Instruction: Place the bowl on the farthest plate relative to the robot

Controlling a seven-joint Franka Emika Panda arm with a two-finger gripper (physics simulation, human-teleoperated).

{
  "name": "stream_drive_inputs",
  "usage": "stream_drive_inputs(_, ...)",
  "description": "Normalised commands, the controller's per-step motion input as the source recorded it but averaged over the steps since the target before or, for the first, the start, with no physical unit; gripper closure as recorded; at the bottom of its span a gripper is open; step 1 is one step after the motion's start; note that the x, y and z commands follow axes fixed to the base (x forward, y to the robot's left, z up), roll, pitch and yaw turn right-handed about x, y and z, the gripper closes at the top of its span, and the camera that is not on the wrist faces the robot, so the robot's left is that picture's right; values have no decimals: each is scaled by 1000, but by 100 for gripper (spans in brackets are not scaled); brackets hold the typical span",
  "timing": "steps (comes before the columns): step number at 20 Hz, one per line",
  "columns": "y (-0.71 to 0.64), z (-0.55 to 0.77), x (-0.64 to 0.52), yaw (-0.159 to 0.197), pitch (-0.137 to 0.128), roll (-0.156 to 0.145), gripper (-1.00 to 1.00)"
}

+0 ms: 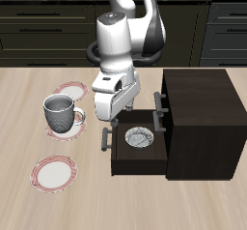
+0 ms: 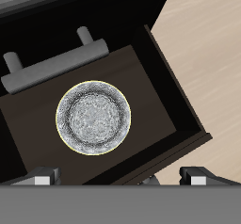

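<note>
My claw (image 1: 125,114) hangs over the pulled-out drawer (image 1: 136,157) of the dark cabinet (image 1: 200,118), its fingers pointing down and spread apart, with nothing held between them. In the wrist view only the two grey fingertips (image 2: 40,180) show at the frame's edge, standing well apart, one on each side of the drawer's width.

The bowl (image 1: 140,138) lies flat on the drawer's dark floor, below my claw and not touching it. In the wrist view the bowl (image 2: 93,120) shows as a round white rim with a grey patterned inside, sitting near the middle of the drawer floor (image 2: 38,124), clear of the drawer's walls. The drawer's grey bar handle (image 2: 52,66) runs along its front panel.

On the wooden bench (image 1: 29,200) beside the cabinet, three plates with pinkish-red rims lie in a rough row running from the back toward the front edge. The one nearest the front edge (image 1: 54,172) is bare and stands apart from the drawer. The middle plate (image 1: 75,126) carries a grey mug (image 1: 60,113) with its handle turned toward the drawer. The plate farthest back (image 1: 70,87) is partly hidden behind the mug. Whether the middle and back plates touch, I cannot tell.
</note>
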Motion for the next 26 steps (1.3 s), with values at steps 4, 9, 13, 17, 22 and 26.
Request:
stream_drive_inputs(4, 180, -78, -40, 48, -13, 27, -100)
stream_drive_inputs(9, 150, -86, -70, 20, -13, 9, -100)
stream_drive_inputs(13, 171, -147, -175, 75, -38, 18, -100)
stream_drive_inputs(17, 124, -249, -150, -6, 24, -1, -100)
stream_drive_inputs(22, 104, -144, -159, 4, -5, 10, -100)
stream_drive_inputs(26, 48, -110, -88, 58, -12, 29, -100)
